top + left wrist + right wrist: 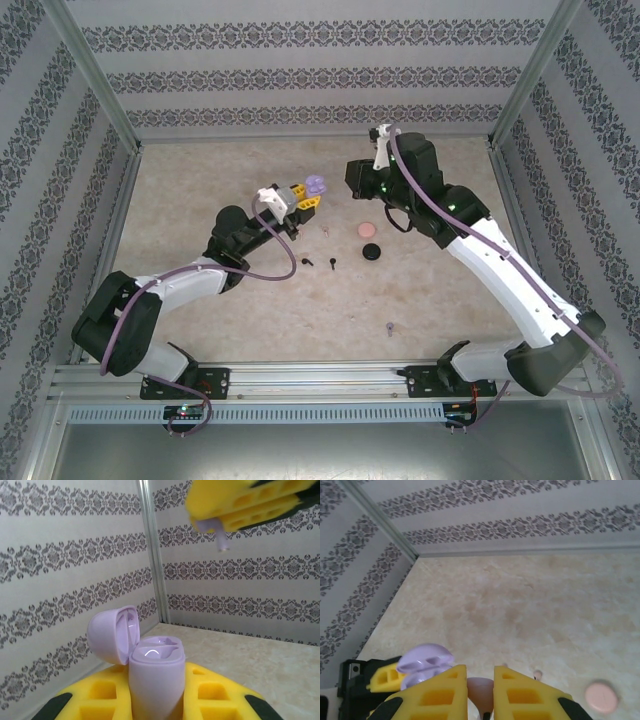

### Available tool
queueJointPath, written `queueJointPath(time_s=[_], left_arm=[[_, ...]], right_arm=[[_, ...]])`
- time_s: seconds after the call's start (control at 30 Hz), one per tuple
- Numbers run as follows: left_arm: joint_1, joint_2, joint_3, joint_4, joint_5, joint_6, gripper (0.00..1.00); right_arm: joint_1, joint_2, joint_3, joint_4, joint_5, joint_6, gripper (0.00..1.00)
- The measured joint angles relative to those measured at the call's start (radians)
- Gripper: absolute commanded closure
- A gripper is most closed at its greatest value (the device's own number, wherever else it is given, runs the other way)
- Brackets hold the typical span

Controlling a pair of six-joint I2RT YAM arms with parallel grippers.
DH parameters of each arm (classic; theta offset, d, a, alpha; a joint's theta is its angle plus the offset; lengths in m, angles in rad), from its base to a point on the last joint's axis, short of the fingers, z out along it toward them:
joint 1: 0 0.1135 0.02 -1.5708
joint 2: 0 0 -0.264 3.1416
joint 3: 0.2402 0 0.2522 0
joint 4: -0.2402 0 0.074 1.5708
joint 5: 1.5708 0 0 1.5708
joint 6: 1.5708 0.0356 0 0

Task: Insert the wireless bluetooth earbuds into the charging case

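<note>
- left end effector point(157, 702) is clamped on the open light purple charging case point(156, 672), lid flipped back, held up off the tabletop point(200, 180)
- right end effector point(480, 682) is pinched together on a light purple earbud point(214, 527), stem pointing roughly downward
- the bit that matters imo: the earbud hangs above and to the right of the case's open wells, near but apart, so the right arm needs to come left and down, stem first
</note>
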Motion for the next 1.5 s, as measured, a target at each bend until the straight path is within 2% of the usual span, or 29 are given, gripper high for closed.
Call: queueJointPath(time_s=[0.4,0.77,1.5], left_arm=[[-0.014,0.004,0.049,0.002,0.026,0.062,1.00],[-0.014,0.005,0.054,0.002,0.077,0.054,1.00],[-0.014,0.005,0.054,0.002,0.097,0.028,1.00]], right_arm=[[0.003,-0.050,-0.117,0.179,-0.140,-0.124,0.84],[0.024,-0.071,-0.169,0.255,-0.177,-0.138,0.84],[0.048,-0.043,-0.196,0.292,-0.192,-0.137,0.86]])
